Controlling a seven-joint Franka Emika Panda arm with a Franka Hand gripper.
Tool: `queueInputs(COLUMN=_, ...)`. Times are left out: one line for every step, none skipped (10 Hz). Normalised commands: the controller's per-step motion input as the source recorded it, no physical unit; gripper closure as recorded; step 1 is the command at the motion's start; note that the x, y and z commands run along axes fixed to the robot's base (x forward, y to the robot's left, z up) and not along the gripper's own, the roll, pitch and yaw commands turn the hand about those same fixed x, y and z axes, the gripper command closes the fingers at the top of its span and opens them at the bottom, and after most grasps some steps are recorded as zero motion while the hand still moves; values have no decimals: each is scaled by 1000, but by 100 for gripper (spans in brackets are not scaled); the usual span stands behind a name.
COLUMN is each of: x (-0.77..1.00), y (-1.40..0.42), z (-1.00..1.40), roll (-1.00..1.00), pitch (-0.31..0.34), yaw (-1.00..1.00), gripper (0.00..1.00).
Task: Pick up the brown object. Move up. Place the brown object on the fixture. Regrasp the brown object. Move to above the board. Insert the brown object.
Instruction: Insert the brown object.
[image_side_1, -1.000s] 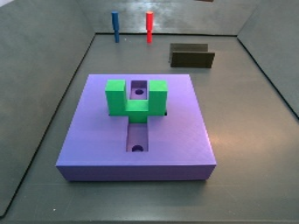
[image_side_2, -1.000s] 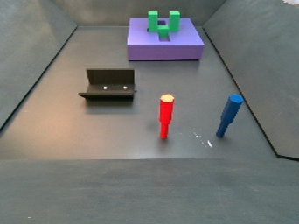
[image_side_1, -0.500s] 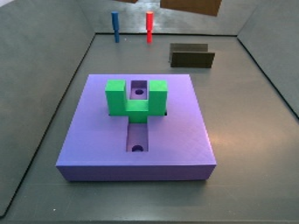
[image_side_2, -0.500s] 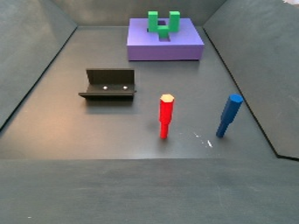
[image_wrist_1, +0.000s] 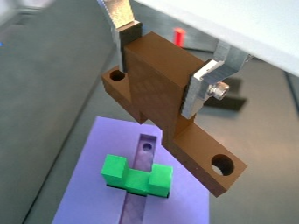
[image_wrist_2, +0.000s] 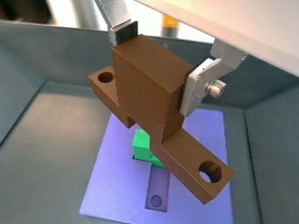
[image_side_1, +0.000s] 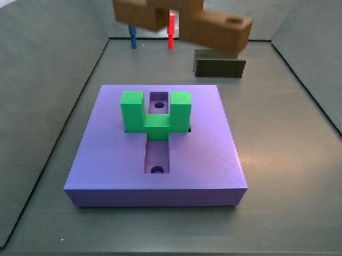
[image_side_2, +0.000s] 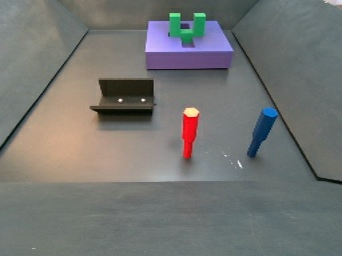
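Brown object (image_side_1: 182, 22) hung high in the air, well above the board (image_side_1: 201, 150), its round hole showing at one end; half a second before, only a corner of it showed at the frame top. Gripper (image_wrist_1: 170, 68) clamped on its thick stem, plates pressed to both sides in both wrist views. Green block (image_wrist_1: 135, 176) and groove lay below. Fixture (image_side_2: 124, 97) stood empty, unchanged. Judged: move to above the board under way, insertion left
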Motion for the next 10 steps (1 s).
queueInputs(x=0, y=0, z=-389, roll=-29, pitch=-1, yaw=-1000, gripper=100)
queueInputs(x=0, y=0, z=-343, roll=-44, pitch=0, yaw=-1000, gripper=100)
queueInputs(x=0, y=-14, z=-294, roll=-60, pitch=0, yaw=-1000, gripper=100)
queueInputs(x=0, y=-40, z=-240, roll=-71, pitch=4, yaw=-997, gripper=100)
queueInputs(x=0, y=-49, z=-220, roll=-83, pitch=27, yaw=-977, gripper=100)
queueInputs(x=0, y=-46, z=-177, roll=-93, pitch=57, yaw=-966, gripper=100)
queueInputs(x=11, y=-54, z=-129, roll=-96, pitch=94, yaw=-954, gripper=100)
queueInputs(x=26, y=-126, z=-34, roll=-101, pitch=91, yaw=-909, gripper=100)
queueInputs(x=109, y=-166, z=0, roll=-89, pitch=67, yaw=-551, gripper=100)
queueInputs(x=40, y=0, z=-109, roll=-53, pitch=0, yaw=-77, gripper=100)
